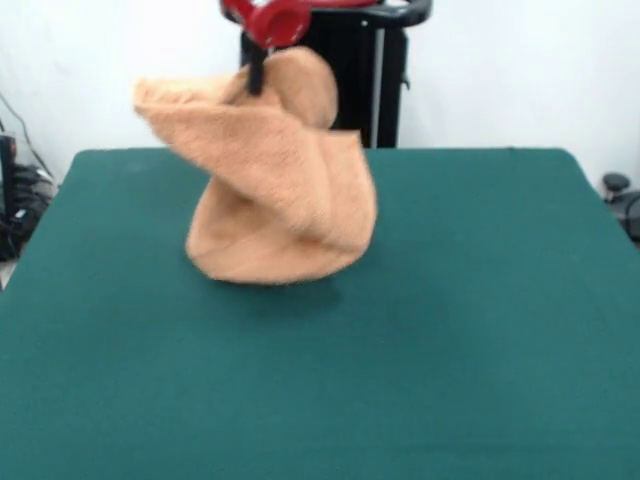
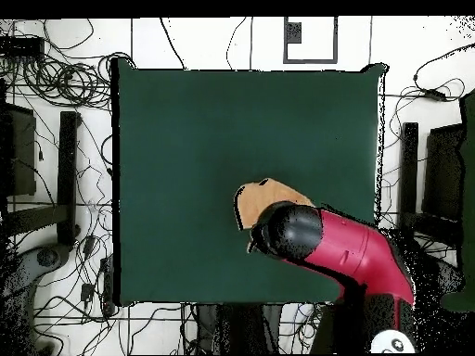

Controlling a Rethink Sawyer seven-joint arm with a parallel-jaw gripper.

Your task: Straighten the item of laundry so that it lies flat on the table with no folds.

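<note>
The light orange-tan towel (image 1: 280, 180) hangs bunched and twisted from my gripper (image 1: 257, 78), over the far left-centre of the dark green table (image 1: 470, 330). The gripper is shut on the towel's top part, under the red wrist. One corner sticks out to the left, and the lower end is rounded and folded close to the table. I cannot tell whether it touches. In the overhead view the red and black arm (image 2: 334, 246) covers most of the towel (image 2: 263, 197), and the gripper itself is hidden under the arm.
The black pedestal (image 1: 350, 90) stands behind the table's far edge. Cables (image 2: 65, 83) and black stands (image 2: 67, 167) lie on the floor around the table. Green table surface (image 2: 204, 130) extends on all sides of the towel.
</note>
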